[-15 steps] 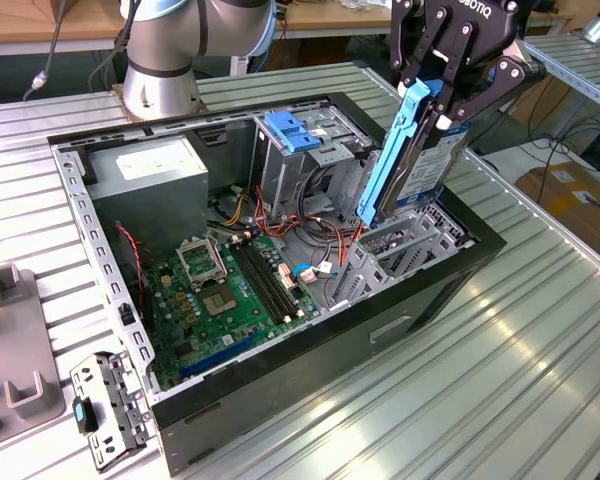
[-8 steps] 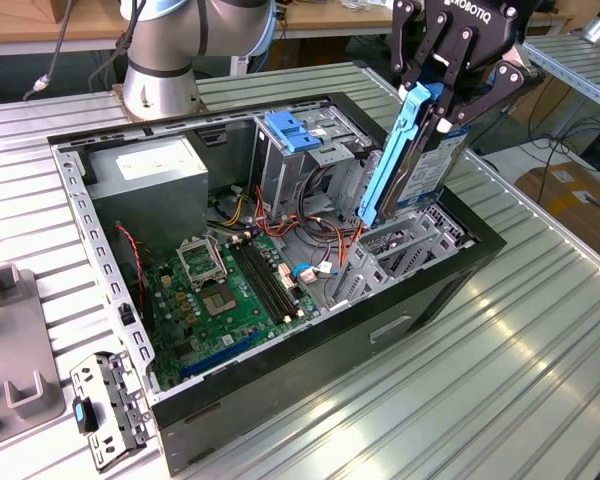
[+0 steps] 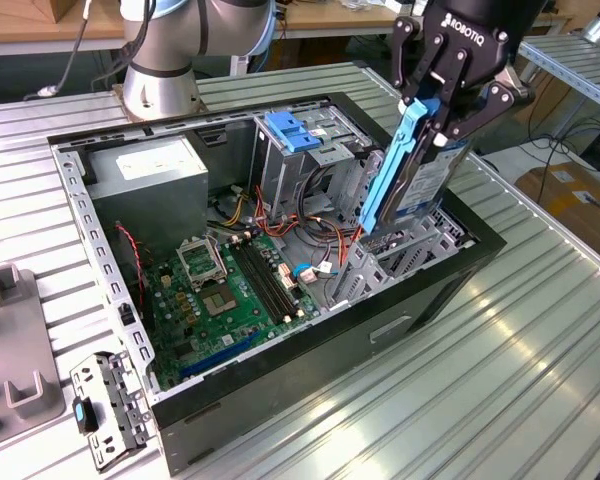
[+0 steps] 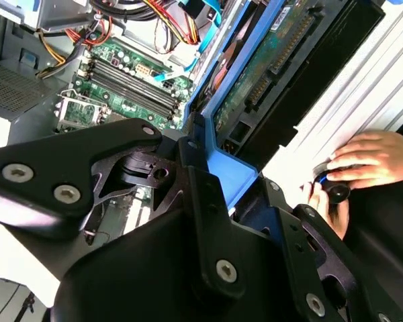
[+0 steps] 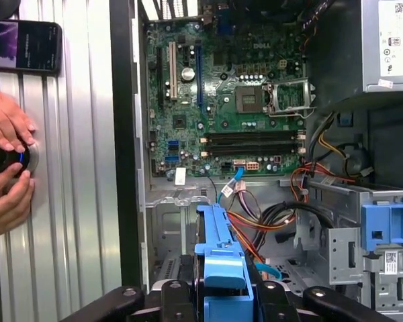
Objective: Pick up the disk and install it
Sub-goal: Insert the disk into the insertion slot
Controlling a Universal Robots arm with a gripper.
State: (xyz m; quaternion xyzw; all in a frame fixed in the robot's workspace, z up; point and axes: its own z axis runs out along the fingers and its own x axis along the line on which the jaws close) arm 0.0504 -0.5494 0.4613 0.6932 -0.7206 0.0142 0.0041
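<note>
Over the drive bay (image 3: 420,250) at the exterior view's right end of an open computer case (image 3: 110,270), the gripper (image 3: 435,125) holds the disk (image 3: 422,185) by its upper end, jaws closed against its blue-railed sides. The disk stands on edge, tilted, its lower end down among the bay's metal walls. Elsewhere in the case lie a green motherboard (image 3: 230,285), a grey power supply (image 3: 145,165) and a blue clip (image 3: 292,132) atop a second cage (image 3: 280,175). The case sits on a ribbed metal table (image 3: 540,350). In the first wrist view, a person's hands (image 5: 3,124) rest on a small round device (image 5: 25,157) on the table, near a phone (image 5: 27,45).
</note>
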